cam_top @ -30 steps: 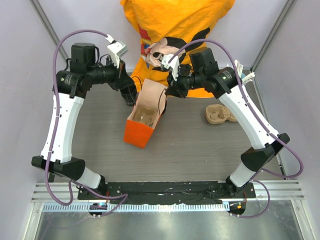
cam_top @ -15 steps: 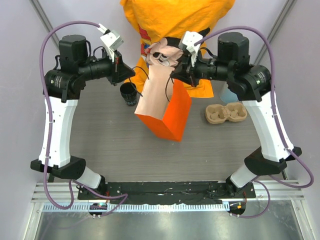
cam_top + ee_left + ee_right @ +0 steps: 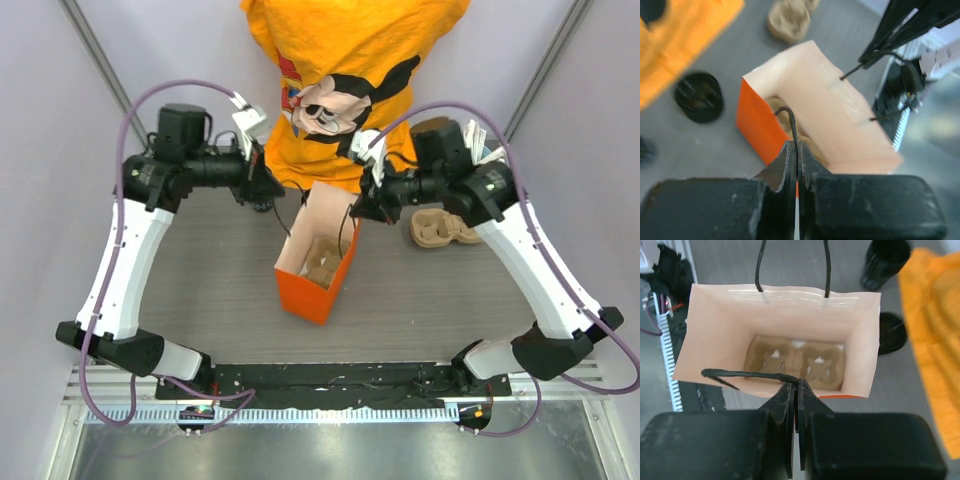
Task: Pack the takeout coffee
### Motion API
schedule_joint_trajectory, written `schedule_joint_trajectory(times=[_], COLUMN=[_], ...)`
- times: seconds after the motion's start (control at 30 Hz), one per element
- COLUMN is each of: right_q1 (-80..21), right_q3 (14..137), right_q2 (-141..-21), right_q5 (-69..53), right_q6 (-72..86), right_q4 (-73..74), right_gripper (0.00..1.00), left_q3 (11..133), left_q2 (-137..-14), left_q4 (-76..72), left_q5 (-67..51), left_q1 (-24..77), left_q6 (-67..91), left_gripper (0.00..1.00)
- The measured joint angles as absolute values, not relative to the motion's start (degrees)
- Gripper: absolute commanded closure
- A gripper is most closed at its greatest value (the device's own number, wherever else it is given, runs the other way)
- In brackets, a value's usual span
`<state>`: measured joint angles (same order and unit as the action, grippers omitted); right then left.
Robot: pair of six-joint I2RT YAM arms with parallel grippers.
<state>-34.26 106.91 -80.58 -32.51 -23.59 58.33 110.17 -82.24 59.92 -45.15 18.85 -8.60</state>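
Note:
The orange paper bag (image 3: pixel 312 292) hangs open above the table with a brown cardboard cup tray (image 3: pixel 322 262) on its bottom, also seen in the right wrist view (image 3: pixel 795 362). My left gripper (image 3: pixel 268 187) is shut on the bag's left black handle (image 3: pixel 790 120). My right gripper (image 3: pixel 358 207) is shut on the right handle (image 3: pixel 745 374). A black cup (image 3: pixel 887 260) stands beyond the bag, its top cut off. A short black round thing (image 3: pixel 891 332) (image 3: pixel 699 96) sits nearer the bag. I cannot tell which is the takeout coffee. My left arm hides both in the top view.
A second cardboard cup tray (image 3: pixel 440 228) lies on the table at the right, also in the left wrist view (image 3: pixel 788 20). An orange cloth with a cartoon print hangs at the far edge. Grey walls close in on both sides.
The bag was lifted and tilted half a second ago. It now hangs upright and open above the table. Both grippers moved with it and still hold the handles.

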Motion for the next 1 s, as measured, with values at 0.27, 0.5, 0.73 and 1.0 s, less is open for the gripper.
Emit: schedule_joint_trajectory(times=[0.27,0.5,0.73,1.0], right_q1=[-34.2,-34.2,-34.2,-34.2], right_q3=[96.2,107.0,118.9,121.0], right_q2=[-82.5,-82.8,-84.7,-84.2], right_q5=[-33.0,-32.9,-32.9,-33.2], right_q6=[-23.6,-23.6,-23.6,-23.6], right_q4=[57.9,57.6,59.1,59.5], right_gripper=[0.94,0.94,0.93,0.93], left_q3=[102.5,114.5,124.3,124.9], left_q2=[-83.2,-83.9,-85.5,-85.8], left_q4=[61.2,61.7,62.9,63.3], left_q5=[-43.1,-41.5,-41.0,-41.0], left_q1=[20.6,20.6,20.6,20.6], left_q6=[-9.7,-11.0,-11.2,-11.2], left_gripper=[0.96,0.95,0.95,0.94])
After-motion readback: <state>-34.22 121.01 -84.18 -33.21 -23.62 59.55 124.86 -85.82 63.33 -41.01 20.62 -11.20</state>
